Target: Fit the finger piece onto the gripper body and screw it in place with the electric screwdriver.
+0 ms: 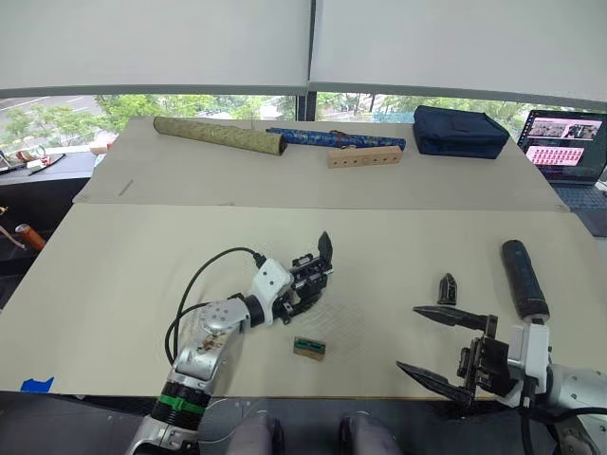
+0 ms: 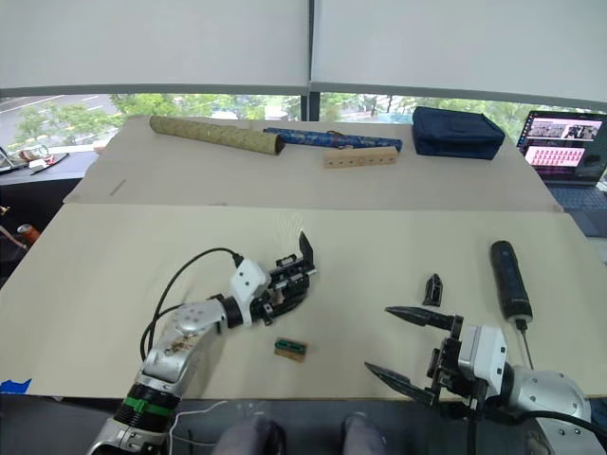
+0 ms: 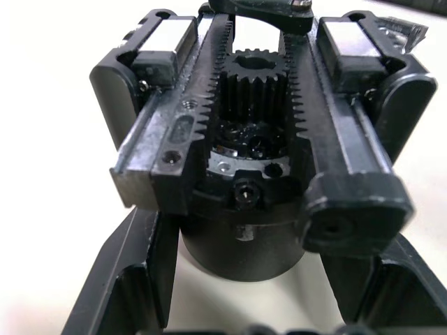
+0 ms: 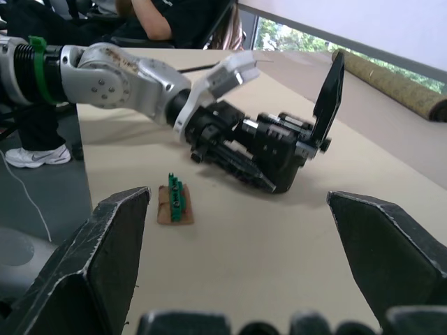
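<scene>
The gripper body (image 1: 318,267), a black block with a toothed gear and one pointed finger sticking up, sits left of the table's middle. My left gripper (image 1: 292,294) is shut on it; in the left wrist view its round base (image 3: 244,244) sits between my two fingers (image 3: 129,279). The finger piece (image 1: 447,288), a small black wedge, lies on the table to the right. Beside it, further right, lies the electric screwdriver (image 1: 524,279). My right gripper (image 1: 410,338) stands open near the front edge, just in front of the finger piece, with nothing between its fingers (image 4: 91,272).
A small tan block with a green top (image 1: 309,348) lies in front of the gripper body. At the back are an olive roll (image 1: 220,136), a blue patterned roll (image 1: 332,138), a wooden block with holes (image 1: 364,156), a navy bag (image 1: 459,132) and a laptop (image 1: 566,142). A person (image 4: 167,17) sits off to the left of the table.
</scene>
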Robot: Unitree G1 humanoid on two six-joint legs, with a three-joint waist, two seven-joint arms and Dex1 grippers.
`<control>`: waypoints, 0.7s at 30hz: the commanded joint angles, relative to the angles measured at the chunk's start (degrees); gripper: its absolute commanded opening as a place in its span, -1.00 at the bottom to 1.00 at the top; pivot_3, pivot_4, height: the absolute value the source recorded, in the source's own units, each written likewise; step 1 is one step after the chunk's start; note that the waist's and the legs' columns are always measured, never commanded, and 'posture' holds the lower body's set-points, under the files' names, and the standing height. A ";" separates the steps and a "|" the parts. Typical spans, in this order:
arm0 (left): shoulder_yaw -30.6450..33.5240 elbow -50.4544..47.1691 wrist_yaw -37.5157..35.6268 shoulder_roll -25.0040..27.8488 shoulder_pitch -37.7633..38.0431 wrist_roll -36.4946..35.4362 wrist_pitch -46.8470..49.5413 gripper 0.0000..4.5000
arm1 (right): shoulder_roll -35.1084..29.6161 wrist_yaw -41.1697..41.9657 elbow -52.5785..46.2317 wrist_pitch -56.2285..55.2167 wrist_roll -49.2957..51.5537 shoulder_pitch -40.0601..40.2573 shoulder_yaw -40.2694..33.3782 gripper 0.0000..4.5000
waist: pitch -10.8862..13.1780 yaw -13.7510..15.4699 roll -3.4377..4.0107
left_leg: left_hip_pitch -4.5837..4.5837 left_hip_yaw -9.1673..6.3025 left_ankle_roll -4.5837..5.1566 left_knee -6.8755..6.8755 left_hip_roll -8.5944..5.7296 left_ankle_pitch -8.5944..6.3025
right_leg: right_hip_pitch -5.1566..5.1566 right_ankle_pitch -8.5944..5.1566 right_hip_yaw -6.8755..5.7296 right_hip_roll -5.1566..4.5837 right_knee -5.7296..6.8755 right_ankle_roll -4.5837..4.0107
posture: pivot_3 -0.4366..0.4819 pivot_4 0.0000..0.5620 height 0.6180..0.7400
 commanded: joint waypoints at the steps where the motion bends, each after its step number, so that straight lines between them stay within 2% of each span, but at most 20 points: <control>1: -1.81 -3.84 1.68 -0.96 0.10 0.78 -1.58 0.02 | -0.47 0.84 -0.24 0.54 1.63 -0.28 -0.51 1.00 | 0.00 0.13 0.00 | 0.00 0.00 0.00 0.00 0.00 0.00 | 0.01 0.00 0.00 0.00 0.00 0.00 | -0.05 -0.47 1.00; 6: -3.36 -3.31 3.39 -1.03 1.22 2.18 -2.99 0.02 | -0.39 1.25 -0.23 1.27 1.73 -0.50 -0.55 1.00 | 0.00 0.46 0.00 | 0.02 0.00 0.01 0.00 -0.01 -0.01 | 0.03 0.00 0.00 -0.02 -0.01 0.00 | -0.05 -0.47 1.00; 9: -3.58 -2.84 1.81 0.28 1.68 1.66 -1.77 0.02 | -0.25 1.41 -0.01 1.24 1.63 -0.55 -0.84 1.00 | -0.01 0.63 0.01 | 0.04 0.00 0.01 0.00 -0.01 -0.01 | 0.03 0.00 0.01 -0.02 -0.01 0.00 | -0.05 -0.47 1.00; 11: -2.41 -3.08 1.15 0.81 1.75 0.31 -0.68 0.50 | -0.12 1.48 0.23 1.11 1.58 -0.45 -1.08 1.00 | -0.01 0.62 0.01 | 0.04 0.00 0.01 0.00 0.00 -0.01 | 0.04 0.00 0.01 -0.01 -0.01 -0.01 | -0.05 -0.47 1.00; 13: -1.38 -3.26 -0.59 1.80 1.24 -1.58 -0.20 0.90 | -0.10 1.63 0.30 1.15 1.71 -0.23 -1.20 1.00 | -0.01 0.61 0.01 | 0.05 0.00 0.01 0.00 0.00 -0.01 | 0.03 0.00 0.01 -0.01 0.00 -0.01 | -0.05 -0.47 1.00; 14: -1.06 -3.19 -1.82 2.66 0.83 -2.38 -0.40 0.96 | -0.31 1.97 0.25 1.44 1.90 -0.10 -1.02 1.00 | -0.01 0.61 0.01 | 0.05 0.00 0.01 0.00 0.01 -0.01 | 0.03 0.00 0.01 -0.01 0.00 -0.01 | -0.05 -0.47 1.00; 18: 0.44 -1.48 -6.43 6.95 -0.77 -3.98 -2.17 0.96 | -0.43 2.29 -0.04 2.48 2.29 -0.76 -0.26 1.00 | -0.01 0.59 0.02 | 0.09 0.00 -0.01 0.00 0.02 0.00 | 0.02 0.00 0.01 0.01 0.06 -0.02 | -0.05 -0.47 1.00; 21: 0.79 0.79 -15.11 12.62 -2.81 -6.97 -0.13 0.96 | -0.46 2.51 0.36 2.86 2.40 -1.63 0.02 1.00 | 0.00 0.57 0.03 | 0.10 0.00 -0.02 -0.01 0.02 0.01 | 0.02 0.00 0.01 0.01 0.07 -0.03 | -0.05 -0.47 1.00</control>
